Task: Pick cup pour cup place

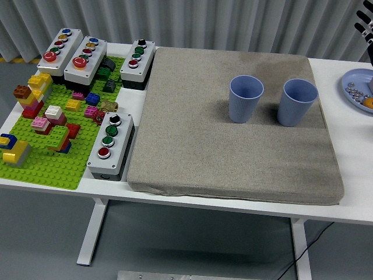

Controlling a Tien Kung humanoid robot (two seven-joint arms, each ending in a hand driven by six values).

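Two blue cups [246, 98] [296, 102] stand upright, side by side on a grey mat [233, 163] covering the white surface [355, 175], before a grey curtain [204, 23]. The right hand [365, 29] shows only dark fingers at the upper right edge; whether spread or curled, I cannot tell.

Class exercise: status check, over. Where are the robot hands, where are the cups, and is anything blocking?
Right robot hand at far right edge, holding nothing. Left out of view. Two blue cups upright, side by side on grey mat. Nothing blocking.
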